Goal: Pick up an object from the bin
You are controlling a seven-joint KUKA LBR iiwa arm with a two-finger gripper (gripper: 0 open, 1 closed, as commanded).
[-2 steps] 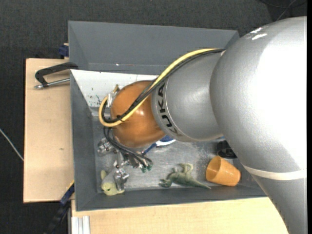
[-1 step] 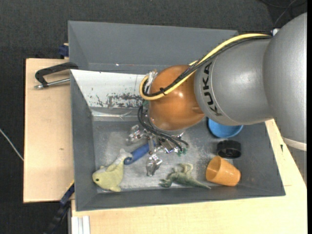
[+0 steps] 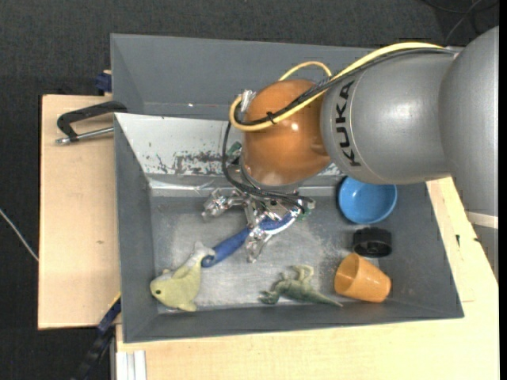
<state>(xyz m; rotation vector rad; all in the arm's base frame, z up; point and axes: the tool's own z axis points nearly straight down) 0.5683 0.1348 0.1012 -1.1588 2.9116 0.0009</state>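
Hanging over the bin's middle, the gripper (image 3: 258,224) sat at the upper end of a blue stick-like tool (image 3: 226,249) running toward eight o'clock, near a yellow fish toy (image 3: 178,287). Whether the claw was apart or clamped could not be told.

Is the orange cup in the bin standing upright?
No, the orange cup lies tipped on its side on the floor of the bin, its mouth turned toward the green toy lizard.
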